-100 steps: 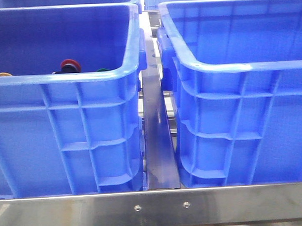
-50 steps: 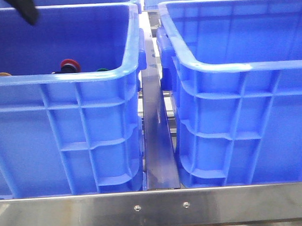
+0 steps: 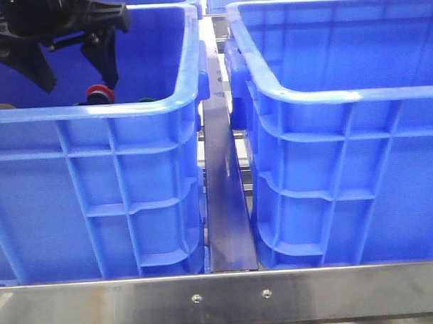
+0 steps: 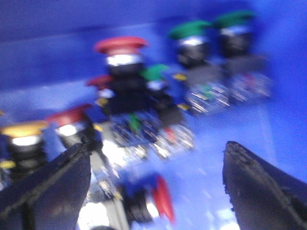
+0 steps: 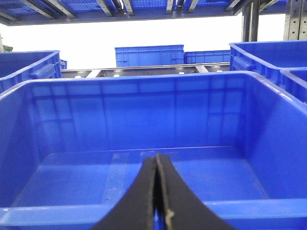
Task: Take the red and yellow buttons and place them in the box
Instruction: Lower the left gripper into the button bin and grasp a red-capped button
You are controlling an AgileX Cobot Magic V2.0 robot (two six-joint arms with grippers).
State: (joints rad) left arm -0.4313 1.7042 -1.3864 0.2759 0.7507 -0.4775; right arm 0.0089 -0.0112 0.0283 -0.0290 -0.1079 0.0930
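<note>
Left wrist view: domed red button (image 4: 121, 45) upright, yellow button (image 4: 24, 129) probably too (blurred).

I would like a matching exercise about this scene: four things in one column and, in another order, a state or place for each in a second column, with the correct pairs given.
Things:
1. left gripper
2. right gripper
3. right bin
4. yellow button

States or places:
A. shut, holding nothing
B. open, reaching down into the left bin
C. standing among red and green buttons
D. nothing seen on its floor in the right wrist view

Pairs: 1-B, 2-A, 3-D, 4-C
</note>
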